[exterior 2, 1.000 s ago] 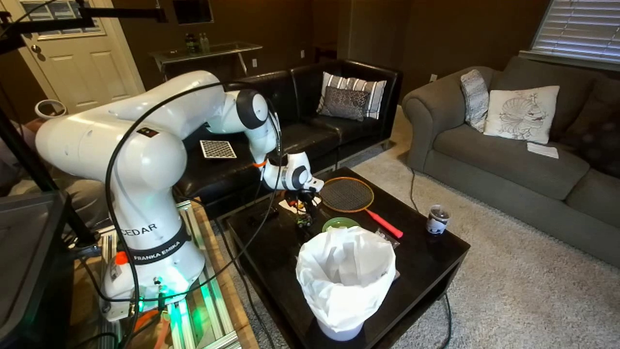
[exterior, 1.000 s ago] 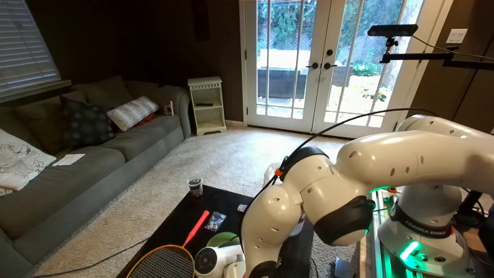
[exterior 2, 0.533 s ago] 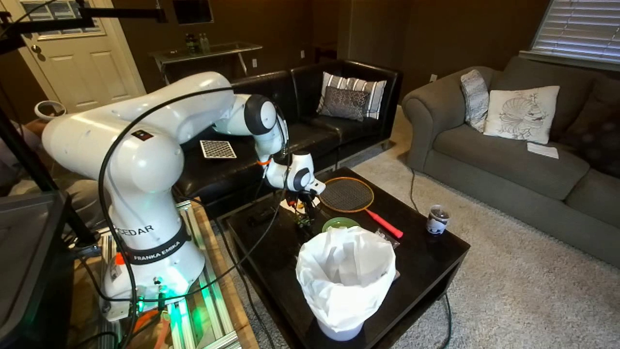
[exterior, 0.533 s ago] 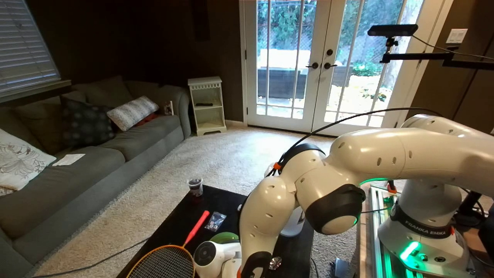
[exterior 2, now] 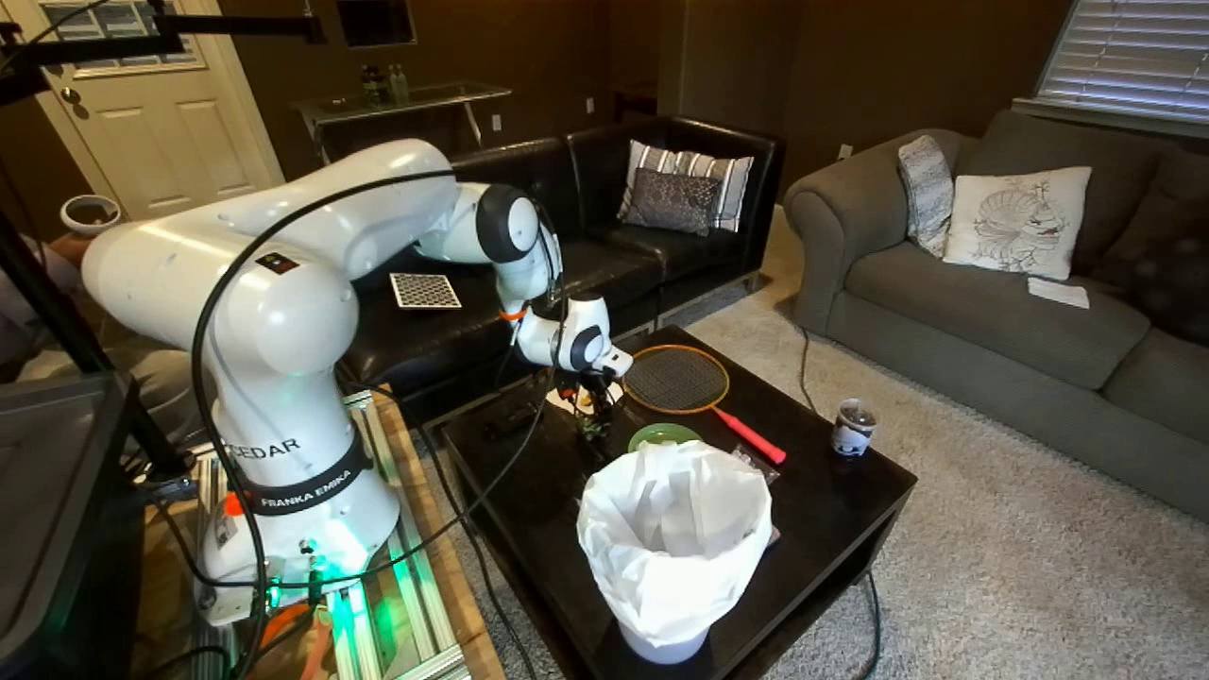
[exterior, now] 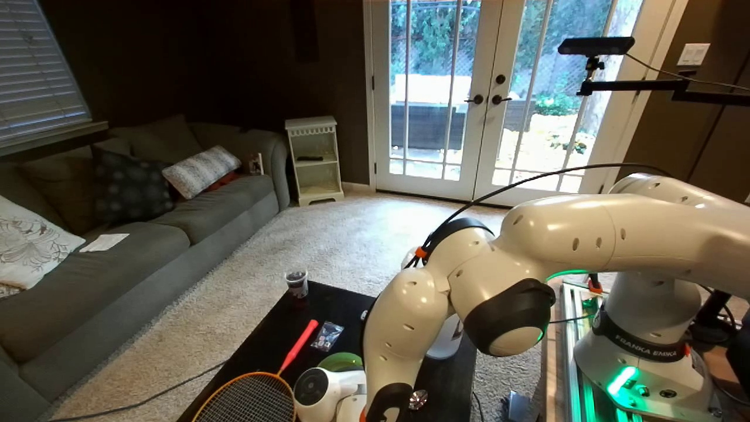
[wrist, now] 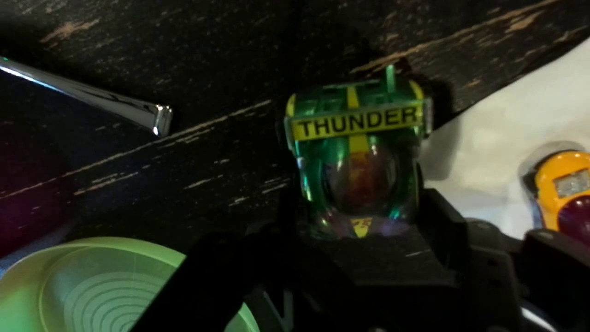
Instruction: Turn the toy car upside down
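Well, the grabbing step is what I see in hand. The gripper [wrist: 358, 207] has its jaws pinched on the green toy car [wrist: 359, 138], one on each side, near the end away from the yellow THUNDER sign. The car is just beside the white paper [wrist: 493, 133] and near the green dish [wrist: 99, 295], down by the black table [exterior 2: 822, 496]. I can't tell if it touches the table or hangs a little above it. Its top faces the wrist camera, so I'd say the turning over is not done yet. Next, I think, the arm [exterior 2: 302, 312] needs to lift the car clear, keep a firm pinch, roll it until its belly points up, set it down softly and let go.

Now I'll count. There is one gripper and one green car in it. There is one green dish, one white paper, one orange thing [wrist: 548, 198] at the edge of the wrist view, cut off, and one shiny metal stick [wrist: 97, 97], cut off too. I also count one racket [exterior 2: 678, 380], one cup [exterior 2: 853, 430], one little packet [exterior: 327, 336] and one bin with a white bag [exterior 2: 675, 538]. Sofas make two: a black sofa [exterior 2: 604, 266] and a grey sofa [exterior 2: 992, 321].
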Robot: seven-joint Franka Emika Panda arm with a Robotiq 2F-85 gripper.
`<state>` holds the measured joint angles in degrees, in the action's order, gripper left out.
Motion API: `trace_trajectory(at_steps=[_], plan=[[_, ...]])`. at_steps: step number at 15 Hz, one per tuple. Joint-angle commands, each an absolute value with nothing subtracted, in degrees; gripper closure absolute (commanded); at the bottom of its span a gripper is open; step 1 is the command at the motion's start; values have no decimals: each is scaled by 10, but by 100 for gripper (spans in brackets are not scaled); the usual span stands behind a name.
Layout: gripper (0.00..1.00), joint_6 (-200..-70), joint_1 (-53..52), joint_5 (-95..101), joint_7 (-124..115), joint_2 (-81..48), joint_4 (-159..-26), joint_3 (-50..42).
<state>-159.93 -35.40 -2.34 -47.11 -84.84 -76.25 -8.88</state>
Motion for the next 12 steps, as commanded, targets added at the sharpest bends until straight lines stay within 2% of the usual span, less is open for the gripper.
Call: trace_trajectory(at_steps=[1,6,12], plan=[[58,-1609,-358,-17,-469,-862,-747,-92],[59,-1642,-350,-17,-450,-853,-760,-82],[59,-1821,-396,-23,-461,-843,-858,-101]])
